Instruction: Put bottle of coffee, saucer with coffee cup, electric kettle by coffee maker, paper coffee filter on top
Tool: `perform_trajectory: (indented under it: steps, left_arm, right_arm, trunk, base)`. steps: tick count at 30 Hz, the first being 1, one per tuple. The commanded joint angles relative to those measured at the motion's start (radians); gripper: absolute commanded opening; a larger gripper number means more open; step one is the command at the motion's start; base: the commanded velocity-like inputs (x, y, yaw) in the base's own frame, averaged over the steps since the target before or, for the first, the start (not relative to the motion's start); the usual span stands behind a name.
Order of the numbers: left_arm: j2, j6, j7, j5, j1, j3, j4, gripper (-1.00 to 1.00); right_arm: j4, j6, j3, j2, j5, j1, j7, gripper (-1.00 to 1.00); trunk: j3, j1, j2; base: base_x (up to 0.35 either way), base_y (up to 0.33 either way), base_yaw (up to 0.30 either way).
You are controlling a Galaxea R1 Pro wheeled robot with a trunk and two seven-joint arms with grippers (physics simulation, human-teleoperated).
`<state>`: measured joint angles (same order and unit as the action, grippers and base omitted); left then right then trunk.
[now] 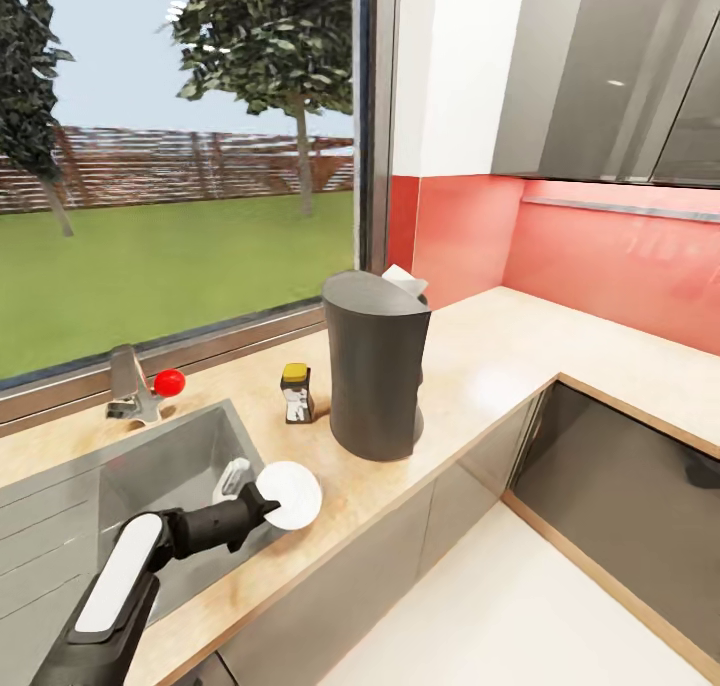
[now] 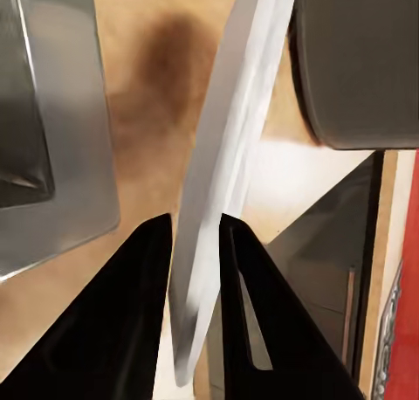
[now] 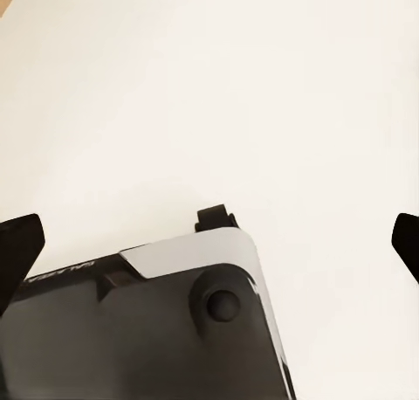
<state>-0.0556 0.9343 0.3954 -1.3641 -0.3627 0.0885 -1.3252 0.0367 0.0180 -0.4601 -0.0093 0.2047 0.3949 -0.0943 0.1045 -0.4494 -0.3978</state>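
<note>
- My left pincer point(image 1: 262, 503) holds the saucer point(image 1: 290, 495) by its rim, both black fingers point(image 2: 131, 313) pressed against the plate, which stands on edge between them.
- In the head view the saucer hangs over the front strip of the countertop point(image 1: 480, 366), just beside the right edge of the sink point(image 1: 165, 466) and in front of the coffee maker point(image 1: 375, 376).
- The coffee maker stands upright on the countertop, its dark rounded back toward me, with a bit of white paper point(image 1: 402, 278) showing at its top; I cannot tell exactly what that is.
- The bottle of coffee point(image 1: 297, 393) stands upright just left of the coffee maker, apart from it, between the machine and the sink.
- Nothing lies between the saucer and the coffee maker but bare worktop.
- Behind the sink is a tap point(image 1: 128, 386) with a red knob point(image 1: 169, 382).
- My right pincer point(image 3: 209, 234) is spread wide: its two dark fingertips point(image 3: 19, 243) sit at opposite edges of the right wrist view, above pale floor and part of my own base.
- Around us: a big window point(image 1: 180, 166) onto lawn and trees, a red backsplash point(image 1: 600, 256), grey wall cupboards point(image 1: 610, 76) and a dark cabinet front below the worktop's right wing.
</note>
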Motion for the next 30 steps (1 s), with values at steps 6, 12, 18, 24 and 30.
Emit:
perform_trajectory:
  steps: [6,12,18,24,30]
  left_arm:
    - [0.005,-0.013,0.010,-0.008,-0.002,-0.006,0.013,-1.00]
    - [0.005,-0.028,0.010,-0.006,-0.002,-0.007,0.022,-1.00]
    - [0.004,-0.030,0.010,-0.006,-0.002,-0.008,0.024,-1.00]
    - [0.002,-0.031,0.010,-0.007,-0.002,-0.005,0.029,-1.00]
    - [0.000,-0.031,0.010,-0.006,-0.002,-0.003,0.046,-1.00]
  right_arm:
    - [-0.001,0.002,-0.008,-0.002,0.014,0.001,-0.002,1.00]
    - [-0.001,0.002,-0.008,-0.003,0.015,0.001,-0.002,1.00]
    - [-0.002,0.002,-0.008,-0.003,0.015,0.001,-0.003,1.00]
    - [-0.003,0.001,-0.008,-0.003,0.015,0.001,-0.004,1.00]
    - [-0.003,0.000,-0.008,-0.003,0.015,0.001,-0.004,1.00]
  trunk:
    - [0.002,-0.001,-0.002]
    - [0.002,-0.001,-0.002]
    - [0.002,-0.001,-0.002]
    - [0.002,-0.001,-0.002]
    - [0.002,-0.001,-0.002]
  base:
    - [0.065,-0.022,0.000]
    - [0.225,-0.112,0.000]
    - [0.056,-0.017,0.000]
    - [0.169,-0.001,0.000]
    - [0.110,0.000,0.000]
